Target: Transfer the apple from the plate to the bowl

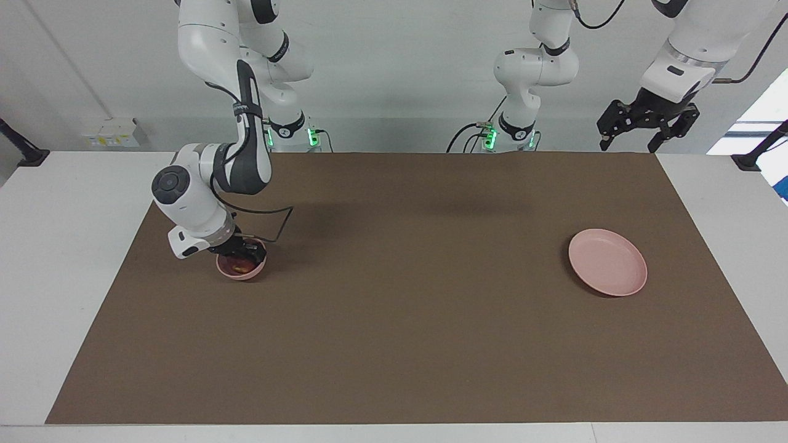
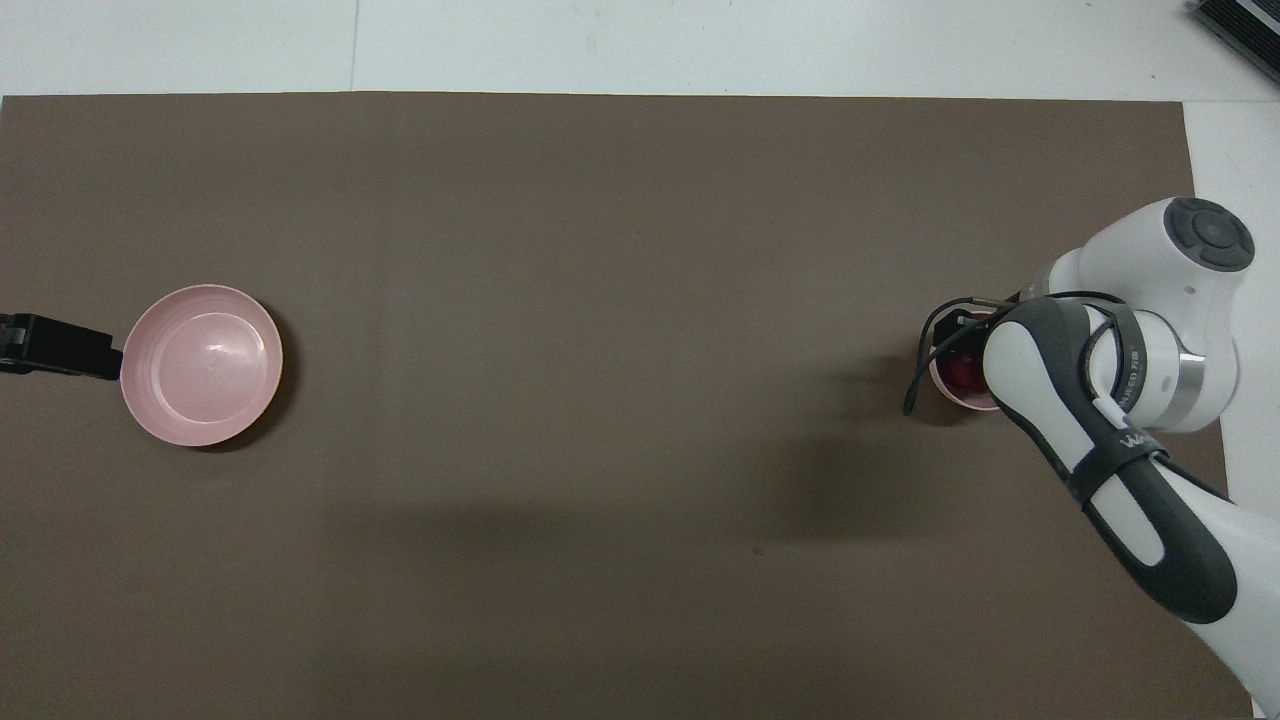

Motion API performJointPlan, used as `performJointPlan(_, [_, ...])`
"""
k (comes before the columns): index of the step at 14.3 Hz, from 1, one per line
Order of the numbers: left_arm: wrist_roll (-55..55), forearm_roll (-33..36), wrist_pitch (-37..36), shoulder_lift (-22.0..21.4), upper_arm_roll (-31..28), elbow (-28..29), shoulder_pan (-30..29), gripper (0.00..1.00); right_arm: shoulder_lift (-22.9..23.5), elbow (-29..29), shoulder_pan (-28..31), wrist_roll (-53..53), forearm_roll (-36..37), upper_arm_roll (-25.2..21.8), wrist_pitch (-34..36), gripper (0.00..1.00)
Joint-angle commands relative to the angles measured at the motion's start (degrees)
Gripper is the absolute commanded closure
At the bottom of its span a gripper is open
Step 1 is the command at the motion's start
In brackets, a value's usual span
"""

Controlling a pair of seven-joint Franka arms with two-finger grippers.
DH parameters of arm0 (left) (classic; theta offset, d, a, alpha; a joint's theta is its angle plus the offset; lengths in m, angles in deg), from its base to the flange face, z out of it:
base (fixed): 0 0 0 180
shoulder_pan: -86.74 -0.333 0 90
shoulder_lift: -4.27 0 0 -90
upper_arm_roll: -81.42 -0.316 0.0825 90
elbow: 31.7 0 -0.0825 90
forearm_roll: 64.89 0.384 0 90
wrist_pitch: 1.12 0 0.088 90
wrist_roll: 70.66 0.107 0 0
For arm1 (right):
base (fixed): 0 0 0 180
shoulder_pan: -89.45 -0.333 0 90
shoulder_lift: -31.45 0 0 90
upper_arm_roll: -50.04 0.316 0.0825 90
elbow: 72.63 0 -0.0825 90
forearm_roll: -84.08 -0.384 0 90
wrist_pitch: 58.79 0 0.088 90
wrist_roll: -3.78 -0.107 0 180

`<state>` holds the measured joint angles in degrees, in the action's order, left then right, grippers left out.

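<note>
The apple [image 1: 239,266] is dark red with a yellowish patch and sits inside the small pink bowl [image 1: 246,274] toward the right arm's end of the table. My right gripper [image 1: 244,253] reaches down into the bowl right at the apple. In the overhead view the right arm covers most of the bowl [image 2: 962,401], and only part of the apple [image 2: 964,373] shows. The flat pink plate [image 1: 607,261] lies empty toward the left arm's end and also shows in the overhead view [image 2: 200,365]. My left gripper [image 1: 629,146] waits open, raised high above the table's edge.
A brown mat [image 1: 394,307] covers the table, with a white table margin [image 1: 55,258] around it. A black cable [image 1: 277,231] loops from the right wrist beside the bowl. The left gripper's dark tip [image 2: 55,345] shows beside the plate in the overhead view.
</note>
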<state>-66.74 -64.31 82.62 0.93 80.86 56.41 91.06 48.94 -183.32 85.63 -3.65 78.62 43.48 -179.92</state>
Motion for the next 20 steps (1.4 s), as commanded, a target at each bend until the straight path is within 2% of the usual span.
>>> performJointPlan(1, [0.2, 0.1, -1.0, -0.4, -0.5, -0.3, 0.4, 0.0, -1.3, -1.2, 1.3, 1.7, 1.2, 0.4, -0.9, 0.0])
performJointPlan(5, [0.2, 0.2, -1.0, -0.4, -0.6, -0.3, 0.4, 0.0, -1.5, 0.6, 1.8, 1.6, 1.6, 0.4, -0.6, 0.0])
performJointPlan(9, [0.2, 0.2, -1.0, -0.4, -0.6, -0.3, 0.4, 0.0, -5.5, 1.5, 1.1, 1.4, 2.0, 0.4, 0.1, 0.0])
performJointPlan(11, [0.2, 0.2, -1.0, -0.4, -0.6, -0.4, 0.4, 0.0, -8.6, 1.7, 0.9, 1.5, 5.0, 0.5, 1.3, 0.0])
performJointPlan(14, [0.2, 0.2, -1.0, -0.4, -0.6, -0.3, 0.4, 0.0, -12.4, 2.8, -1.0, 0.5, 6.2, 0.8, 5.7, 0.0])
performJointPlan(17, [0.2, 0.1, -1.0, -0.4, -0.6, -0.3, 0.4, 0.0, -15.9, 3.2, -3.2, -3.0, 9.4, 0.8, 7.3, 0.0])
performJointPlan(18, [0.2, 0.1, -1.0, -0.4, -0.6, -0.4, 0.4, 0.0, -17.0, 4.9, -3.0, -2.8, 9.3, 0.8, 9.0, 0.0])
performJointPlan(20, [0.2, 0.2, -1.0, -0.4, -0.6, -0.3, 0.4, 0.0, -17.9, 11.0, -2.9, -2.4, 8.5, 0.9, 17.1, 0.0])
